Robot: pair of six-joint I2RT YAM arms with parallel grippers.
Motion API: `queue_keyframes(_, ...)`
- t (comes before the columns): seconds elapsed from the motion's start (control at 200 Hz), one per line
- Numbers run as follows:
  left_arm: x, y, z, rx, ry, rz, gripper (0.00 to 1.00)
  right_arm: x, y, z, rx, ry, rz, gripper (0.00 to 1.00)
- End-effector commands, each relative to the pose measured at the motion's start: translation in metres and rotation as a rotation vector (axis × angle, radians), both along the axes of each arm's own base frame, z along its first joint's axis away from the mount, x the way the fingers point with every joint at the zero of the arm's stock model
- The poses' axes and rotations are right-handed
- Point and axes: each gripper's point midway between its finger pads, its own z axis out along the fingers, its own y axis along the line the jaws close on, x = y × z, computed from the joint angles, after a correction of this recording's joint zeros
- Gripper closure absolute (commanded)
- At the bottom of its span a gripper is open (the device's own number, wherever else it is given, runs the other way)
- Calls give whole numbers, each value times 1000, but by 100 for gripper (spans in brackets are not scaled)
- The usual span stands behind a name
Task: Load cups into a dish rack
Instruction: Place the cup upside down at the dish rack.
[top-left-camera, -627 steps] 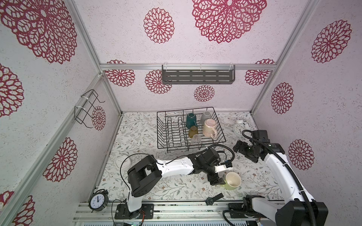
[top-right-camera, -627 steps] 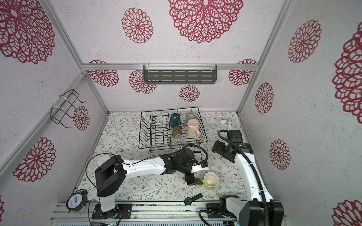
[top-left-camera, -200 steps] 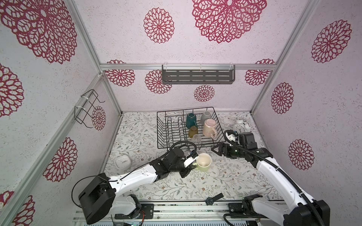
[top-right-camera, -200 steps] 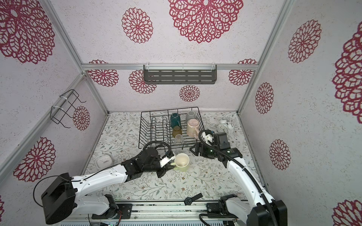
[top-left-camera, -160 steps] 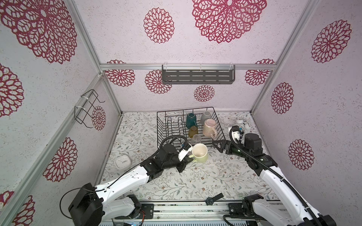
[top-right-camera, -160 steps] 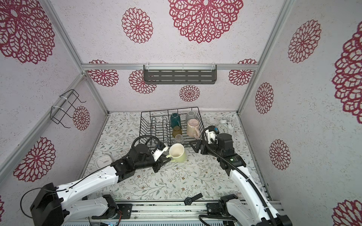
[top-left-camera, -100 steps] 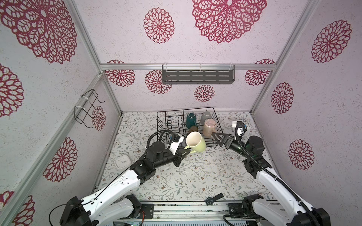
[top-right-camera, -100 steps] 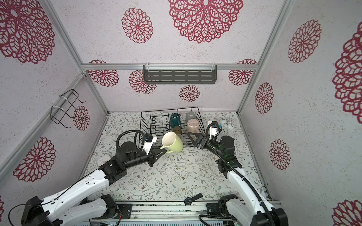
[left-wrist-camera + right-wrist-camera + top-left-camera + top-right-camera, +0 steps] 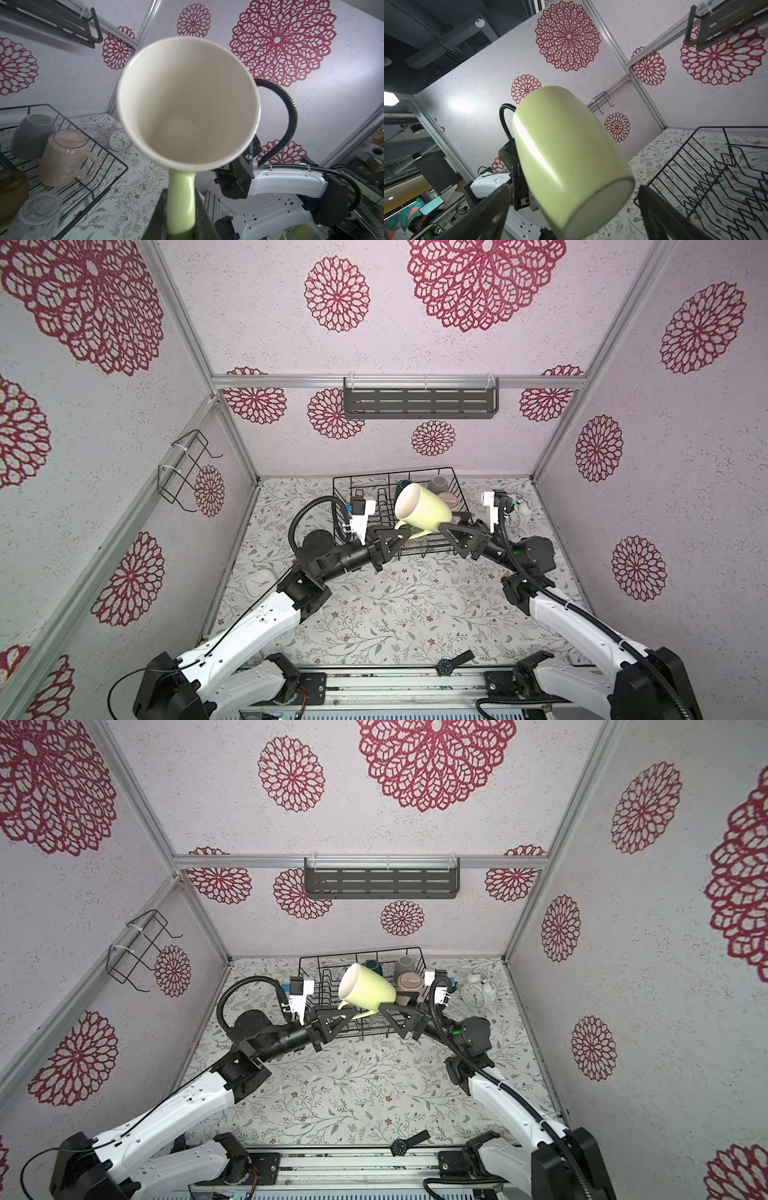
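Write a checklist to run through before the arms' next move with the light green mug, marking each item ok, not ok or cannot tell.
1. Left gripper shut on the handle of the light green mug: ok.
2. Mug lifted off the table, lying tilted on its side: ok.
3. Right gripper open, jaws on either side of the mug's base: ok.
4. Right jaws apart from the mug, not pushing it: ok.
5. Mug empty inside: ok.
6. Dish rack has bare divider rows: ok.
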Motion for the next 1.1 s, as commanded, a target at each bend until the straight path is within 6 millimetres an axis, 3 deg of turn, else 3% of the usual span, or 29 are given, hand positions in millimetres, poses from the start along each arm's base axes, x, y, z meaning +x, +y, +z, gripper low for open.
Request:
queue_keyframes(0.0,-17,0,55,-133,-130,-90,100,-19,-8,41,123,-122,36,1)
queue_keyframes(0.1,-6,-5,43,-136,-67,-85,100,-22,-12,54,190,-137,56,1)
queue_keyframes(0.33,2,-16,37,-204,7,-142,100,-24,-15,75,265,-177,87,2)
queue_keyframes(0.751,13,-29,17,-148,117,-153,100,-3,0,67,189,-173,61,4)
queue_keyframes(1.091,15,-44,13,-126,182,-230,100,-3,5,66,176,-195,84,17)
